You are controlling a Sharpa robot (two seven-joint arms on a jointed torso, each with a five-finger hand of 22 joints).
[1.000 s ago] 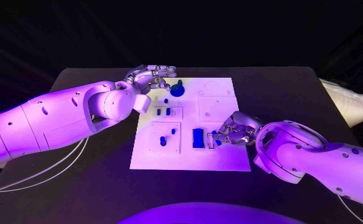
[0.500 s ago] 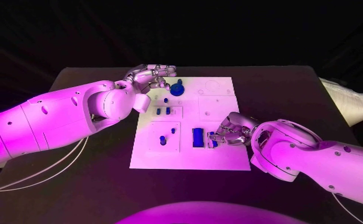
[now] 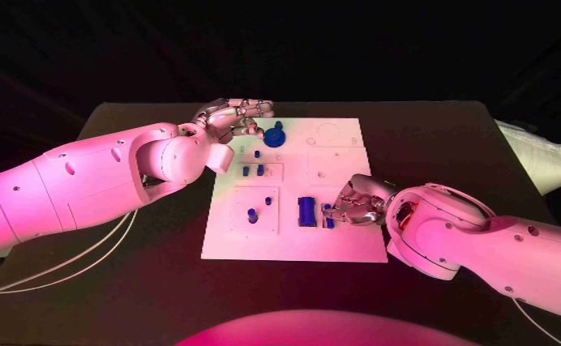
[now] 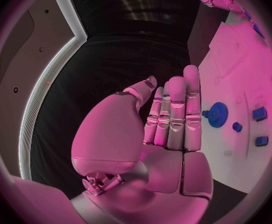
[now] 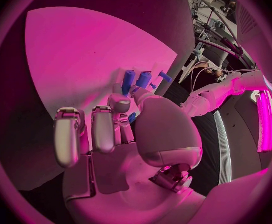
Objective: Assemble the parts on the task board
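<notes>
The white task board [image 3: 339,241] lies mid-table. My right hand [image 3: 357,202] is low over its right side, just right of an upright blue block [image 3: 306,211]. Its thumb and a finger pinch a small blue part [image 5: 131,117], also seen as the blue part [image 3: 328,219] at the fingertips. Beyond the right hand [image 5: 120,129] several blue pegs [image 5: 136,78] stand on the board [image 5: 80,55]. My left hand [image 3: 236,118] hovers at the board's far left corner, beside the blue gear [image 3: 274,135]. The left hand [image 4: 167,119] has straight fingers and holds nothing; the gear [image 4: 218,114] is just past them.
Small blue parts [image 3: 249,171] sit in the left-hand recesses, and another peg [image 3: 251,216] stands nearer me. Bare black table [image 3: 444,135] surrounds the board. Small blue pieces [image 4: 259,114] lie nearer me than the gear.
My right hand has crept a little left and nearer me, closer to the blue block. The left hand has stayed put.
</notes>
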